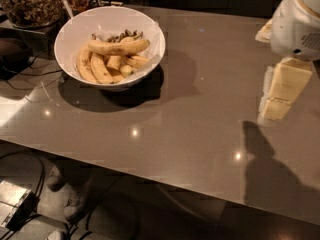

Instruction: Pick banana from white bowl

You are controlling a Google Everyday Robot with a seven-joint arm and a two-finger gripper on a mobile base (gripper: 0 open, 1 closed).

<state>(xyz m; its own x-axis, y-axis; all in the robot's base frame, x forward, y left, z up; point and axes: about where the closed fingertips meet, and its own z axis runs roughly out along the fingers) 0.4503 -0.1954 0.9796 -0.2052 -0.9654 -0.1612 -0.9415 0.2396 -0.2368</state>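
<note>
A large glossy white bowl (150, 31) stands at the table's back left. It holds several yellow bananas. The longest, nearly straight banana (119, 47) lies across the top of the pile. Shorter curved bananas lie below it. My gripper (278, 101) hangs at the right side of the view, above the table and far to the right of the bowl. Its pale yellow fingers (285, 86) point down and hold nothing.
A clear glass container of dark brown bits (30, 4) stands behind the bowl at the far left, with utensils beside it. Dark cables (30, 76) lie left of the bowl. The grey table's (190, 114) front edge runs diagonally below; the floor shows beneath.
</note>
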